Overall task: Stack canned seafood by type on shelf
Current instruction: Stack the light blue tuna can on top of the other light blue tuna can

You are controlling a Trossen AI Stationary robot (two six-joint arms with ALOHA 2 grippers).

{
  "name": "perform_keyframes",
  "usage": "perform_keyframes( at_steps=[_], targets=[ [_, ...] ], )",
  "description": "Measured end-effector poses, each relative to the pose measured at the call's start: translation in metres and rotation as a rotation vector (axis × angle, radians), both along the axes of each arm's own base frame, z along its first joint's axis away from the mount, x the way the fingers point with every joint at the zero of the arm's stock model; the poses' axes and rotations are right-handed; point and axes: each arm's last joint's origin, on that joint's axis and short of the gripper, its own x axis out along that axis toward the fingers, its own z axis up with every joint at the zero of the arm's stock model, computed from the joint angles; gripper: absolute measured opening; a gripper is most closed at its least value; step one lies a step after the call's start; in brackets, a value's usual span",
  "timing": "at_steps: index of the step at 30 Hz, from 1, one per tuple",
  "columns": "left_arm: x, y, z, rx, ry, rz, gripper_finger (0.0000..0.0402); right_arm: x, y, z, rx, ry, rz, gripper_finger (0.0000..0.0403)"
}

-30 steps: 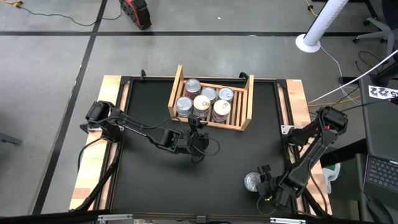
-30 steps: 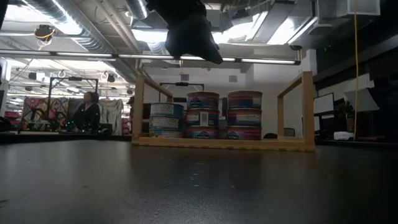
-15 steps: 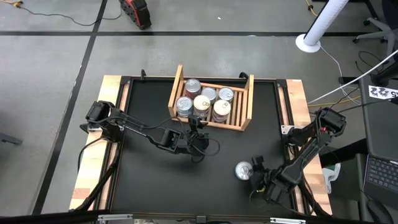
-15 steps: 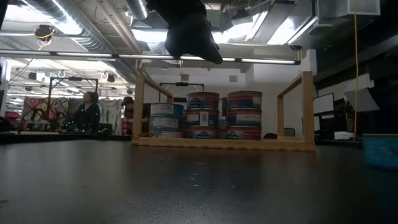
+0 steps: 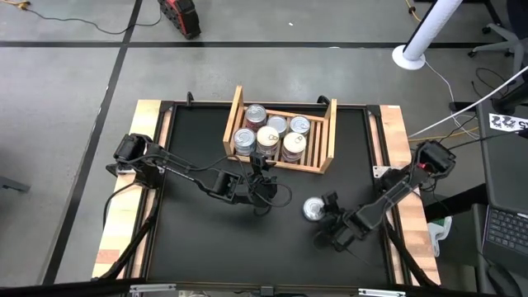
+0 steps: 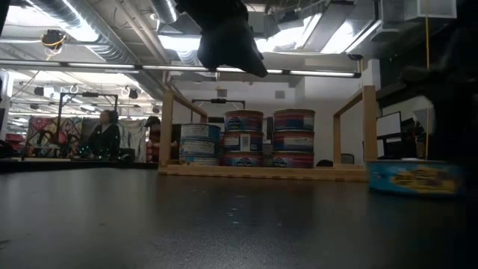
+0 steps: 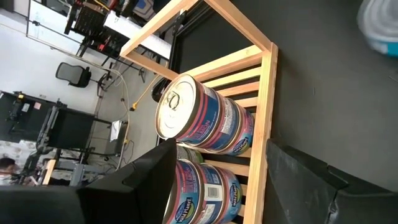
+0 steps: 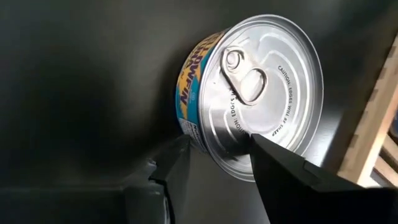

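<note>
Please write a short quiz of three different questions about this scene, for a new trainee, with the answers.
1. True or false: the right gripper is shut on a tin with a blue label.
2. Where is the left gripper? A) inside the wooden shelf B) just in front of the shelf, above the table C) at the table's right edge
3. Fill in: in the low view, the stacks of tins in the shelf are ____ tins high.

Key: 1 true; 2 B; 3 three
</note>
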Motion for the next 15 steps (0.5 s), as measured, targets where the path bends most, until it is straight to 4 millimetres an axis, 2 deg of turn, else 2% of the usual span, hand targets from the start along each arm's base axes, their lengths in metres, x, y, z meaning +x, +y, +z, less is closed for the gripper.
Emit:
perform_keyframes(
  at_steps=[8,15],
  targets=[
    [-0.001,-0.004,0.0,0.001,0.001,-0.01,0.0244,0.025,-0.023,0.001,-0.02,-0.006,0.016,0.0152],
    [-0.002,-0.009,0.0,-0.002,-0.002,-0.024,0.0244,0.044,-0.04,0.003,0.02,-0.03,0.018,0.0067]
  ],
)
